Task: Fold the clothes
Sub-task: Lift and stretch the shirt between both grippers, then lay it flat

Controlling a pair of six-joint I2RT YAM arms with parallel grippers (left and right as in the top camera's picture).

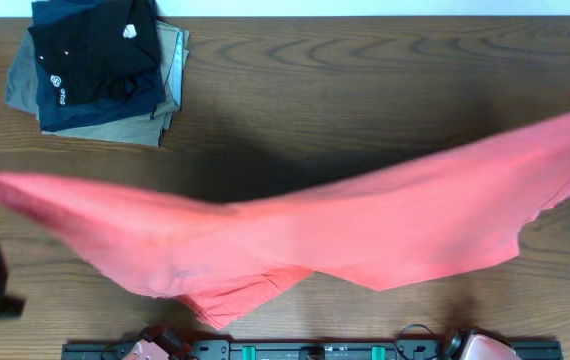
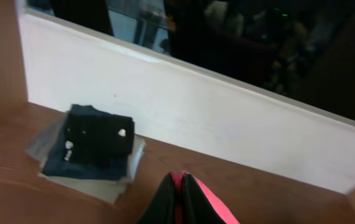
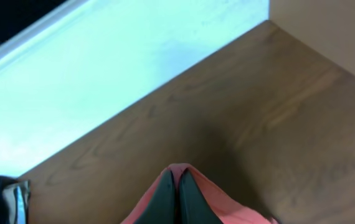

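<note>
The coral-red cotton T-shirt (image 1: 365,225) hangs stretched over the brown wooden table (image 1: 365,70). The left gripper (image 2: 179,182) and the right gripper (image 3: 177,179) each pinch one end of it tightly. The cloth seems light, soft and limp, and it sags in the middle. I think the corners and the hem are best to hold.

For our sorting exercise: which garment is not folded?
The red T-shirt, stretched between the left gripper and right gripper; the others lie folded in one stack.
</note>
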